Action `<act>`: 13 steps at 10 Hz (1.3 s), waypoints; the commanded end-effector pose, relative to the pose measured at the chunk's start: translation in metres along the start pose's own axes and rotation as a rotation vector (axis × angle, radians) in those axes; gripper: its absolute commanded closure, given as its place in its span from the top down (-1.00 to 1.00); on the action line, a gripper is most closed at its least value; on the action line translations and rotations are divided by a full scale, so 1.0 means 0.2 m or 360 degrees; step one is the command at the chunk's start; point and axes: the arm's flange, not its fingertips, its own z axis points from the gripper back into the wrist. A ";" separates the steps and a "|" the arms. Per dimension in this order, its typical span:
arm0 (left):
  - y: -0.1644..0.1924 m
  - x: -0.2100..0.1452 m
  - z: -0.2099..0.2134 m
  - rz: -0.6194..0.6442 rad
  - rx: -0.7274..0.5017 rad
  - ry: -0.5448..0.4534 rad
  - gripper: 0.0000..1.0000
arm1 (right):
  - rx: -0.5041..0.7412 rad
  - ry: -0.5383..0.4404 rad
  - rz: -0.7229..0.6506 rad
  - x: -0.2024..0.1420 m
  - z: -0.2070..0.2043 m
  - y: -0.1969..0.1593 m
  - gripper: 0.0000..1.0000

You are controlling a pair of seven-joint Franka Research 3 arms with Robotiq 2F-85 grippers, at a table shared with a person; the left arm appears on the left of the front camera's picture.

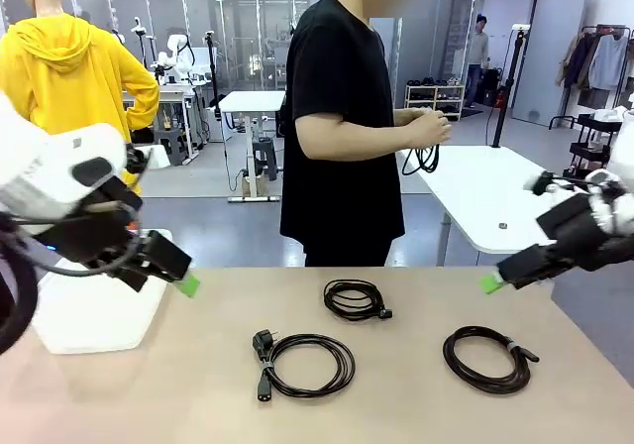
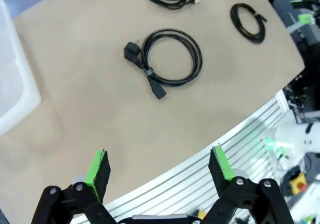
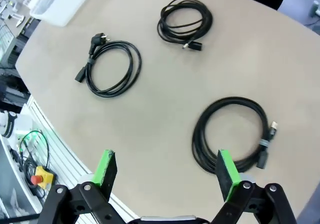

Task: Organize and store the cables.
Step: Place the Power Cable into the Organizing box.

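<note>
Nothing stored yet: three coiled cables (image 1: 349, 363) lie on the surface (image 1: 396, 414), left claw (image 2: 159, 160) and right claw (image 3: 166, 160) spread empty.

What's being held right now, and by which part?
Neither pincer holds anything: the left pincer and right pincer hang open above the table. The person's hands grip a black cable by its upper loops, the rest dangling.

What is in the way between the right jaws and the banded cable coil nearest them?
Nothing visible. The banded coil lies flat on the bare table, just ahead of the open right jaws, with only air between.
</note>
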 end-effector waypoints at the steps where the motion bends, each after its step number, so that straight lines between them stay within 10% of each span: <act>1: -0.06 0.08 -0.07 0.0025 0.0028 0.0002 1.00 | 0.0090 -0.0076 0.0050 -0.41 0.01 -0.01 1.00; 3: -0.06 0.10 -0.08 0.0007 -0.0012 -0.0042 1.00 | 0.0185 -0.0068 0.0065 -0.39 -0.08 -0.06 1.00; 4: -0.06 0.05 -0.08 0.0020 0.0009 0.0014 1.00 | 0.0059 -0.0064 0.0032 -0.11 0.10 -0.15 1.00; 8: -0.06 0.07 -0.09 0.0017 -0.0009 0.0010 1.00 | 0.0059 -0.0064 0.0032 -0.11 0.10 -0.15 1.00; 13: -0.16 0.41 -0.58 0.0535 0.0240 0.0449 1.00 | 0.0347 -0.0096 0.0298 -0.40 0.25 -0.34 1.00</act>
